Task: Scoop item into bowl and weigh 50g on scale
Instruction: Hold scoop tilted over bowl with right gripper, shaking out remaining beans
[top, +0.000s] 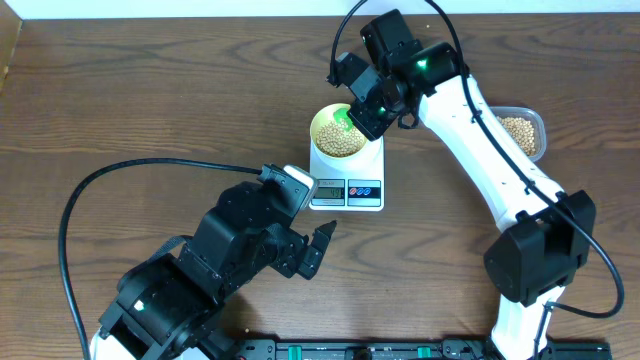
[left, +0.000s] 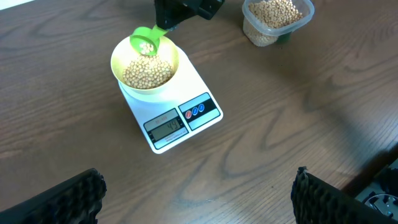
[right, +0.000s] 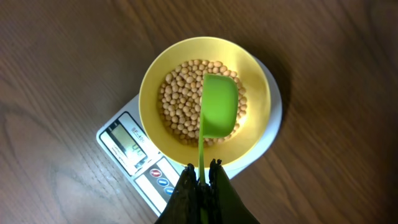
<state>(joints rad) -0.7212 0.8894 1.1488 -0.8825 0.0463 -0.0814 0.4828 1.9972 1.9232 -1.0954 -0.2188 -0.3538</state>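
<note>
Just beyond right claw (right: 200, 182): green scoop (right: 219, 115) above bowl (right: 149, 87).

beans (right: 180, 99): we see beige-tan
bowl (right: 256, 74): pale yellow
scoop (right: 219, 109): bright green
scale (left: 193, 78): white, grey display
table (right: 62, 50): brown wood grain

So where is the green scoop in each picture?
Overhead: green scoop, top middle, over the bowl.
Left wrist: scoop upper left, tipped at the bowl's far rim.
Right wrist: scoop in the centre, handle pinched by the right gripper.
Shared landmark: the scale's grey display, next to the bowl.
</note>
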